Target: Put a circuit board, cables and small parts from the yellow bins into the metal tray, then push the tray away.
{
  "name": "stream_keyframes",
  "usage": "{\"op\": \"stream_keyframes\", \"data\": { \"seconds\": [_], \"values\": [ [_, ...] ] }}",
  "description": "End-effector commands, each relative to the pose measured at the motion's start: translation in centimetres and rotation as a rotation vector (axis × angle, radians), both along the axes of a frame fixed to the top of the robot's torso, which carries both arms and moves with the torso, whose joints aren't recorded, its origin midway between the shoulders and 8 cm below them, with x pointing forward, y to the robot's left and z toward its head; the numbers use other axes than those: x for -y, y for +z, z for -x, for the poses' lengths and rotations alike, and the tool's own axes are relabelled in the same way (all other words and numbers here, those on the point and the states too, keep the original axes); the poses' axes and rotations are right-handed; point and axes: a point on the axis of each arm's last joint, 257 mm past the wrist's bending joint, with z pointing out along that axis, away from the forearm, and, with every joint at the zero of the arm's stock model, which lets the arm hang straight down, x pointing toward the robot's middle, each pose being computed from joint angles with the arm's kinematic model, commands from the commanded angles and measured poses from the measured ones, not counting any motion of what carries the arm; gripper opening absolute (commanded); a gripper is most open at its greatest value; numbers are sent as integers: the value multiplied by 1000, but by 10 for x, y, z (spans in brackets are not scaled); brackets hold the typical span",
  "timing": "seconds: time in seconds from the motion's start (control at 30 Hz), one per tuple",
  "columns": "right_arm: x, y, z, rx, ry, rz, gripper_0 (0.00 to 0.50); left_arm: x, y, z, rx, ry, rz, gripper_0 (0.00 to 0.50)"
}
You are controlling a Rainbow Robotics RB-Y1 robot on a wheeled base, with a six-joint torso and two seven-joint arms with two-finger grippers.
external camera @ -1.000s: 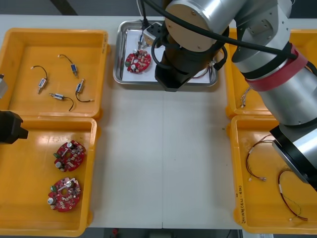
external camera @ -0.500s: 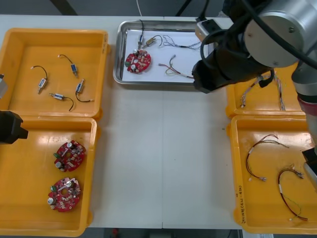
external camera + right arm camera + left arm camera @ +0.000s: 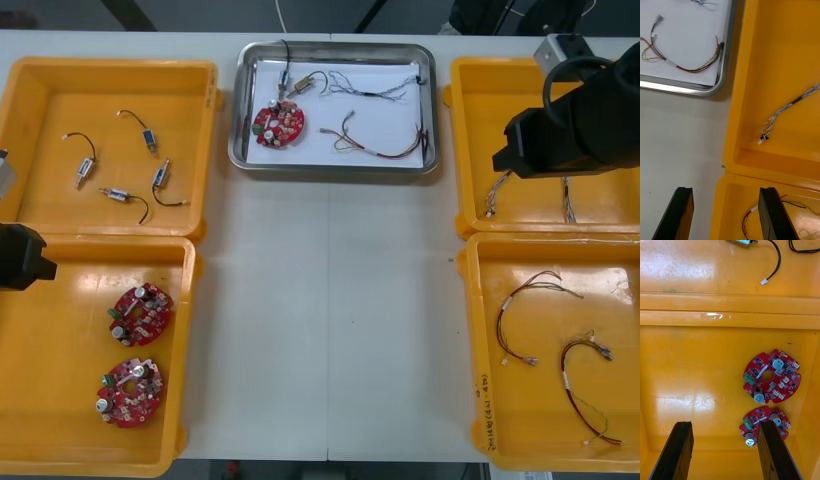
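Tray (image 3: 335,170) holds board (image 3: 279,124), cables (image 3: 385,150), part (image 3: 299,86): we judge loading done. Right hand (image 3: 725,191) open, empty, free to push; left hand (image 3: 725,427) likewise, over bin (image 3: 715,303).

a bare table (image 3: 330,330) strip between yellow bins (image 3: 50,400) reaches the metal tray (image 3: 335,168).

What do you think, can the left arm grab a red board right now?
Probably yes. The left gripper hangs open over the near left yellow bin; both red circuit boards lie uncovered just past its fingers. The right gripper is over the right bins.
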Motion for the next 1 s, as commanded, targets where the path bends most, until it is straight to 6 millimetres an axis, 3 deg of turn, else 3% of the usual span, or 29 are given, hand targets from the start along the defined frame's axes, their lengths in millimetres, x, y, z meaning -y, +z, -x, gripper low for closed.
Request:
{"op": "stream_keyframes", "data": {
  "seconds": [0.03, 0.23, 0.6, 1.0],
  "values": [
    [38, 12, 5, 34, -84, -11, 500, -16, 14, 3, 25, -7, -61, 500],
    [72, 15, 10, 48, -164, -47, 500, -16, 14, 3, 25, -7, -61, 500],
    [122, -12, 34, -7, -268, -74, 500, -16, 14, 3, 25, -7, -61, 500],
    [140, -66, 79, -118, -313, -77, 500, -16, 14, 3, 25, -7, -61, 500]
  ]
}}
